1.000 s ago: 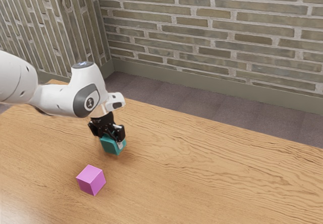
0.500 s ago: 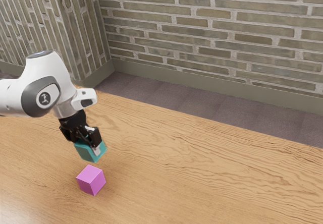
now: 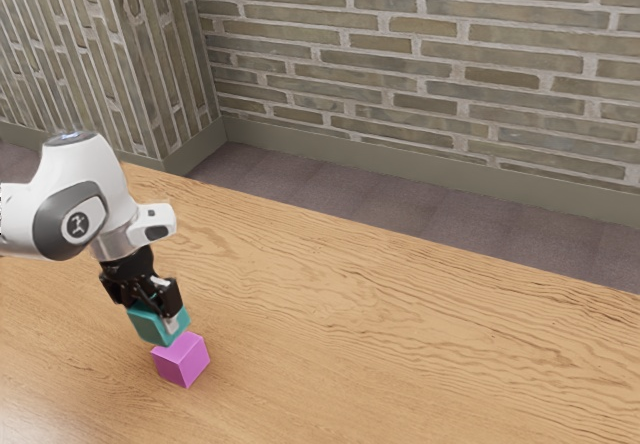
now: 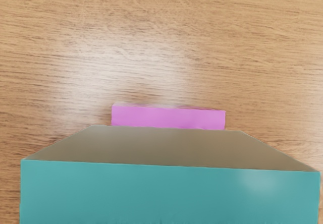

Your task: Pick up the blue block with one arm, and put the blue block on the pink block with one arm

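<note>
Brick walls (image 3: 420,44) meet in a corner behind the workspace, rough greyish-brown courses with pale mortar, and a dull purple-grey floor (image 3: 400,204) runs along their base. Table (image 3: 400,314) is light wood with wavy grain and a slight sheen; the wrist view shows a soft glare patch on it (image 4: 151,42). My gripper (image 3: 148,302) is black, pointing down, with the fingers narrowed onto the blue block (image 3: 158,324), one on each of two opposite faces, so it's clamped and held. The block is a plain matte cube that renders more teal than blue, with flat faces and sharp edges. It sits directly above the pink block (image 3: 181,357), offset a little toward the exterior view's left. Its lower edge meets the pink top in that view, but I can't tell whether they actually touch. The pink block is a matte magenta cube of similar build, resting flat on the table. In the wrist view the blue block (image 4: 166,193) hangs just under my hand, with a strip of the pink block (image 4: 168,117) showing past its far edge.
</note>
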Action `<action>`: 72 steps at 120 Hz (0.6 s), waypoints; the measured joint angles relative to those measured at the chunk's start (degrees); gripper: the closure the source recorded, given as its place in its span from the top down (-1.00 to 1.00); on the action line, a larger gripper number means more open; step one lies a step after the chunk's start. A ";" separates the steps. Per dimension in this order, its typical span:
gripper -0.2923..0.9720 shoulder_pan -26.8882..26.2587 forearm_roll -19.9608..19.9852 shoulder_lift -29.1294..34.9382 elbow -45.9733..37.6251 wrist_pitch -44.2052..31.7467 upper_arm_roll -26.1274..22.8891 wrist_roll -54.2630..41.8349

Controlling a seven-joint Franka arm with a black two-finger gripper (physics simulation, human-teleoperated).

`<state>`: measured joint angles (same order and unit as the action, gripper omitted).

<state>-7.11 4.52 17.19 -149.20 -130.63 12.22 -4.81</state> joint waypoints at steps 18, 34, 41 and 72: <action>0.06 -0.43 -0.05 -2.64 0.13 -0.84 -0.03 -0.04; 0.06 -0.84 -0.09 -4.21 0.61 -2.38 -0.06 -0.06; 0.06 -0.87 -0.34 -4.33 0.85 -2.85 -0.04 -0.07; 0.26 -1.48 -0.60 -4.99 0.83 -4.35 -0.08 -0.14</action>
<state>-8.59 3.92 12.20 -148.37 -134.98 12.13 -4.95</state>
